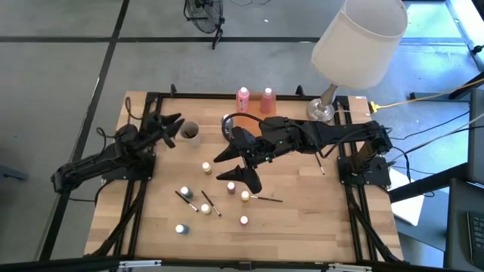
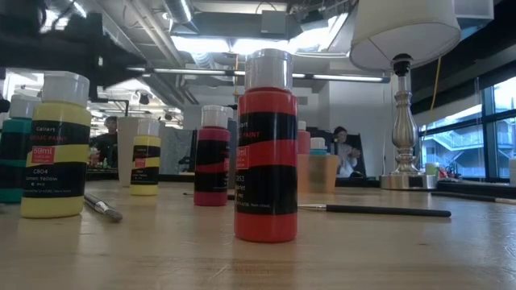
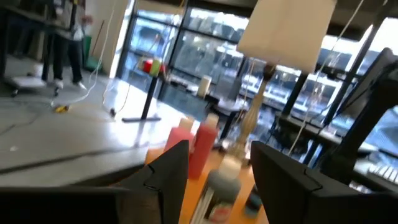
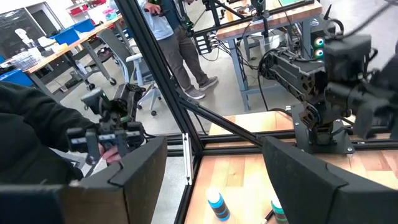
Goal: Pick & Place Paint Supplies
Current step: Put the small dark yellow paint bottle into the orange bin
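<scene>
I'm looking down on the wooden worktop with the white-shaded lamp standing at its far right corner, and I'll place everything off that lamp.

Arms first: my right arm reaches from the lamp's side out over the middle of the worktop, and the right tool hangs there with its two dark fingers spread wide apart, nothing between them. My left arm is moving at the edge opposite the lamp, its left tool just beside a small cup; its fingers stand apart too, and through its wrist camera I see only open gap between them, so it holds nothing.

Now the paint supplies. Two pink bottles stand upright at the far edge, a short way from the lamp base toward the left arm. The small paint bottles are scattered on the near half, well away from the lamp, with thin dark brushes lying flat among them, long axes slanting across the boards. One more brush lies nearly crosswise. From table height, a red bottle with a white cap stands upright and closest to that camera.

What matters now, as I judge it: the nearest small bottles sit just on the near side of the right tool, toward the front edge. The right arm is clearly closer than the left, so I'd drop it there.
</scene>
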